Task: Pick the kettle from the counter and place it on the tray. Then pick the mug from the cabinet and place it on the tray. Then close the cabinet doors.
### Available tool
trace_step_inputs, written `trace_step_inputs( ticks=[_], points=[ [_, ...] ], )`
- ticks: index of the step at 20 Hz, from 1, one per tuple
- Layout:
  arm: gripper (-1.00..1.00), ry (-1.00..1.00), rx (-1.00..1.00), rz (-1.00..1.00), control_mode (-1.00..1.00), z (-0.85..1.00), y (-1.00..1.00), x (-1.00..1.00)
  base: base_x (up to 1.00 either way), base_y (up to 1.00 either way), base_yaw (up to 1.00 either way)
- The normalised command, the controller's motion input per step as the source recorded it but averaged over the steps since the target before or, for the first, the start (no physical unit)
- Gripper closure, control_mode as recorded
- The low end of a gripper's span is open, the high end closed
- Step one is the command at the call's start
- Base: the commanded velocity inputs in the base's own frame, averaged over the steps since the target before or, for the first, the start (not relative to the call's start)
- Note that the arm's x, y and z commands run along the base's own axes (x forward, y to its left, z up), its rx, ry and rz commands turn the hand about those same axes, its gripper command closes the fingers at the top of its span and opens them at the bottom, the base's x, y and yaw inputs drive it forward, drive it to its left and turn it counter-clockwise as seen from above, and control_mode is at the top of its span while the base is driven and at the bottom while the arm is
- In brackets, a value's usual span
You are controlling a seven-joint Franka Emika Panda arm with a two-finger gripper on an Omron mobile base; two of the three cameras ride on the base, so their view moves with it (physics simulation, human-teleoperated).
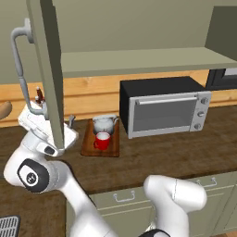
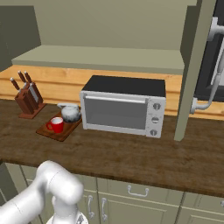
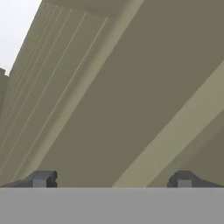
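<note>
Kettle: squat, rounded, glossy silvery-white kettle (image 1: pixel 104 124) with a thin arched wire handle; it stands on the back half of the tray (image 1: pixel 88 141), toward the wall.
Mug: small bright red mug (image 1: pixel 102 140) with a pale inside, on the front half of the tray, just in front of the kettle.
Tray: flat rectangular reddish-brown wooden board lying on the counter (image 1: pixel 176 155), left of the toaster oven (image 1: pixel 164 110).
Counter: dark brown wood-grain top over grey-green drawers with small bar handles.
Cabinet: grey-green wall cabinet with a pale matte shelf (image 1: pixel 139 60); both cabinet doors stand open, the left door (image 1: pixel 48 69) and the right door (image 2: pixel 192 70), each carrying a long curved light-grey bar handle.
Toaster oven: boxy, black top, brushed-silver front, grey glass door, three round knobs.
Knife block: reddish wood, dark-handled knives (image 2: pixel 27 98), left of the tray.
Gripper: gripper (image 3: pixel 111 180) with fingertips (image 3: pixel 41 179) spread wide apart, nothing between them; close before a grey-green panelled surface with ridged edges; contact cannot be told.
Writing: none legible.
</note>
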Motion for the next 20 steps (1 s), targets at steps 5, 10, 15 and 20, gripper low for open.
trace_step_inputs(
  ticks=[5,10,15,20],
  points=[
    [-1.0,-0.23,0.02,0.08,-1.0,0.32,-0.57,-0.09,0.0,0.0,0.0],
    [-1.0,-0.16,0.06,0.08,-1.0,0.39,-0.72,-0.02,0.0,0.0,0.0],
    [-1.0,-0.04,0.11,0.07,-1.0,0.6,-0.73,0.01,0.0,0.0,0.0],
    [-1.0,0.0,0.1,0.07,-1.0,0.69,-0.71,0.15,0.0,0.0,0.0]
  ],
)
